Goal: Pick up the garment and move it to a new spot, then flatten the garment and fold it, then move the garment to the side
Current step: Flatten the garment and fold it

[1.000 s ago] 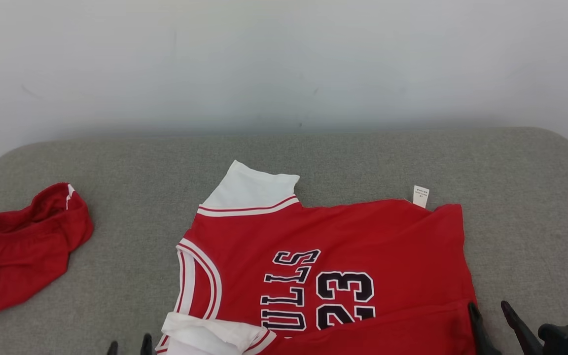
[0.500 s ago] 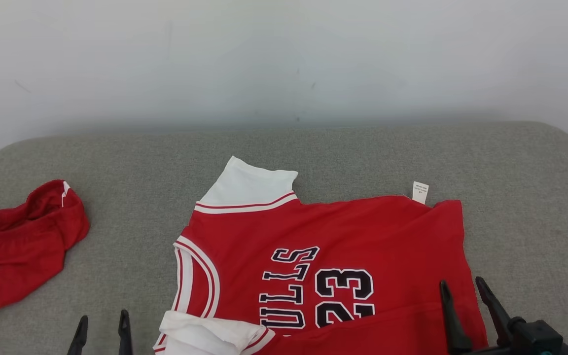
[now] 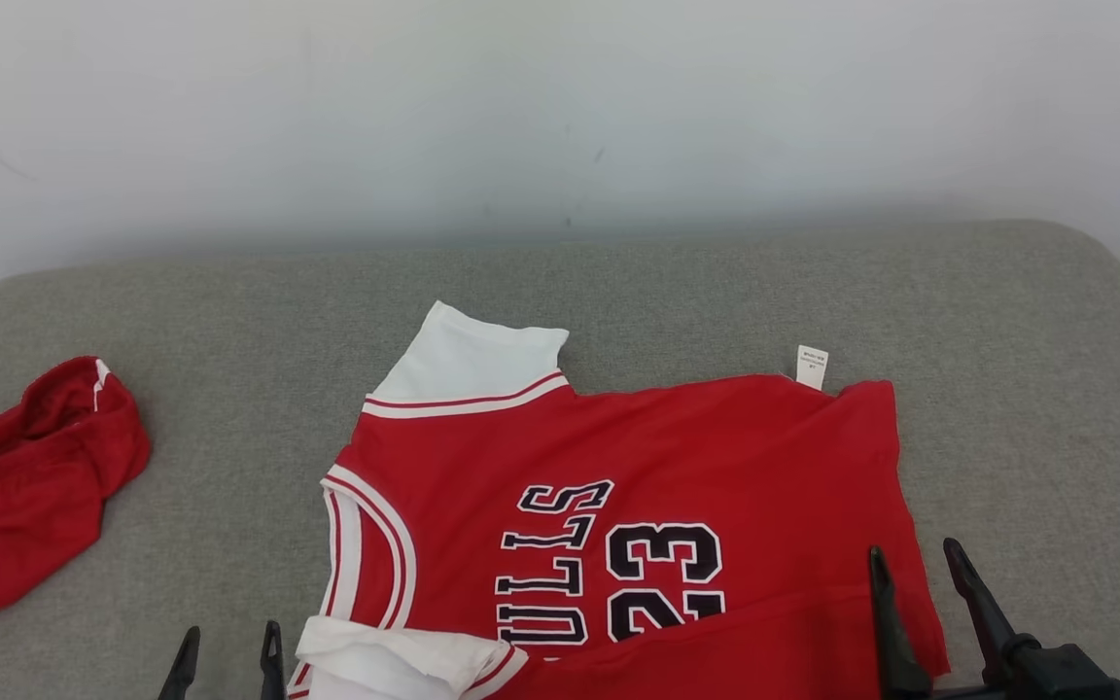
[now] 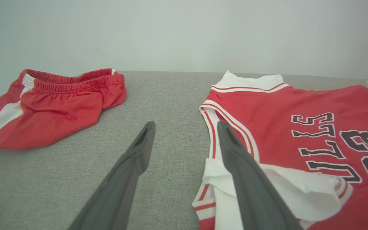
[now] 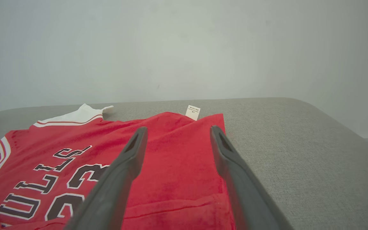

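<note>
The red short-sleeved jersey with white sleeves and dark "23" lettering point(image 3: 638, 457) lay spread near the middle of the grey fabric-covered worktop point(image 3: 677, 292). It lay sideways to the robot, with its long axis running left to right: collar and sleeves toward the robot's left, hem toward its right.

The left arm's fingers point(image 3: 272, 666) stood spread apart and empty, just outside the collar end. In the left wrist view, one finger point(image 4: 244, 179) crossed over the bunched white sleeve while the other stood over bare grey fabric. The right arm's fingers point(image 3: 893, 622) were also spread and held nothing. They were over the hem end, one above red cloth and the other about at its edge.

Each arm was therefore nearest its own end of the jersey, and the cloth stretched away from both sets of tips toward the wall. A small white care label point(image 3: 812, 367) stuck out at the far hem corner.

The near edge of the jersey ran off the bottom of the head view, where a band of red seemed doubled over the lettering. How much was folded there could not be told, nor whether either set of tips touched the cloth.

A crumpled pair of red shorts with a white stripe point(image 3: 25, 486) lay well apart at the far left, partly cut off.
</note>
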